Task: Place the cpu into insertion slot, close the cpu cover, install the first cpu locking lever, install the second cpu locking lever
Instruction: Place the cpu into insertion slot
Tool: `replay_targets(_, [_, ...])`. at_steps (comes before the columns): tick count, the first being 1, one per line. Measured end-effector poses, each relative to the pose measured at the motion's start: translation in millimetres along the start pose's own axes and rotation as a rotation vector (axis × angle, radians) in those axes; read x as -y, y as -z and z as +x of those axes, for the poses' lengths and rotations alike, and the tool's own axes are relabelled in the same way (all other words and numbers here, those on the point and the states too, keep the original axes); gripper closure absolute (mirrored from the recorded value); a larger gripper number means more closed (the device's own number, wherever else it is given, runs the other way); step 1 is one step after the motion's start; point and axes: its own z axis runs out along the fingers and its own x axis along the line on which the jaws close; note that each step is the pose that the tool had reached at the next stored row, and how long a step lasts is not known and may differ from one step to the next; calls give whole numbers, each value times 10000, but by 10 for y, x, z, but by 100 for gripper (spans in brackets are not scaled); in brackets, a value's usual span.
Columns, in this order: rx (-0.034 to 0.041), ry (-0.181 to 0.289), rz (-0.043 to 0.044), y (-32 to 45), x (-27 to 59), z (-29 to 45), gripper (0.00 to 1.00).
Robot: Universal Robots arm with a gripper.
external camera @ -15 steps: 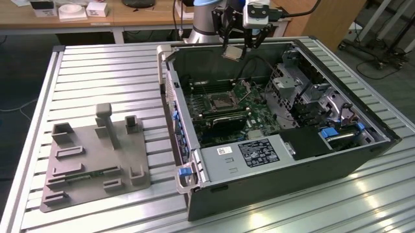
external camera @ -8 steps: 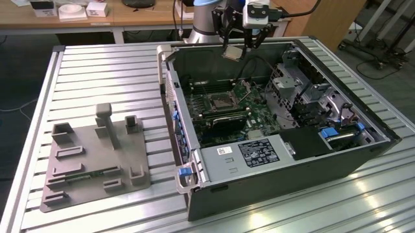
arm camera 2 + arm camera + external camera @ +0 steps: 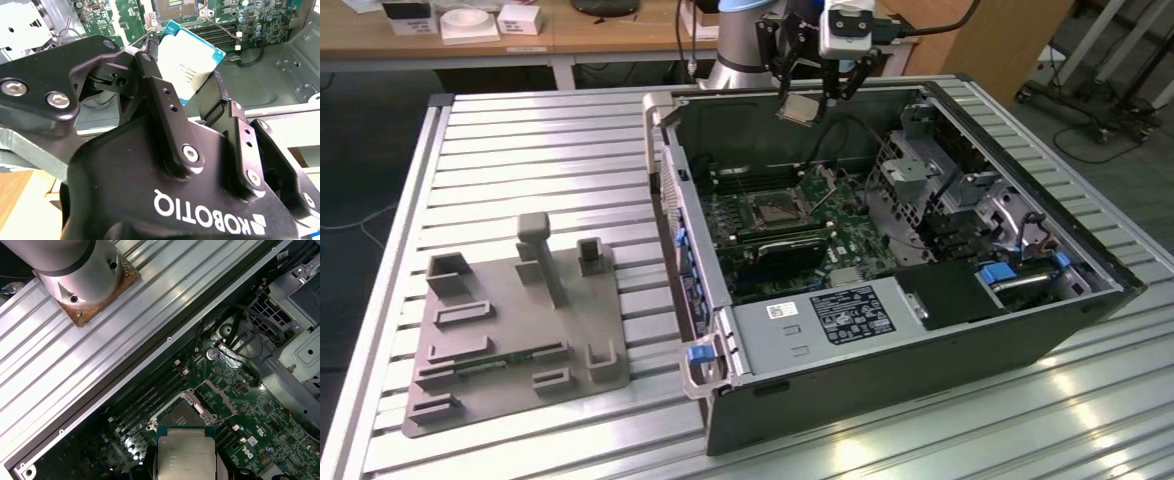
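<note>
The gripper point(image 3: 803, 100) is pinching the cpu point(image 3: 798, 110) by 2 opposite edges, its fingers point(image 3: 150, 70) closed on the chip with the silver-grey lid showing in both wrist views. It hangs in the air above the far wall of the open computer case point(image 3: 670, 210), which lies on its side on the slatted tabletop point(image 3: 520, 150), toward the exterior view's right edge. The chip is well above the green motherboard point(image 3: 861, 245) and apart from everything in the case.

The insertion slot point(image 3: 184, 415) sits in the far half of the motherboard, beside the long memory slots point(image 3: 145, 402). Its dark centre looks bare, and a silvery frame next to it, seemingly the cpu cover point(image 3: 218, 396), appears swung up and out of the way.

The step in hand is judged to be carrying the cpu to the slot, with none of the 4 steps finished. To do it well, the chip should be brought level and square to the slot's rim, centred directly above it, then lowered straight down without sliding or pressing, since the contacts underneath are likely fragile. The raised frame and nearby cables are the things to steer clear of
</note>
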Motion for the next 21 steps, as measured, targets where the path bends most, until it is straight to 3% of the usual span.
replay_targets(21, [14, -156, -2, 0, 0, 0, 46])
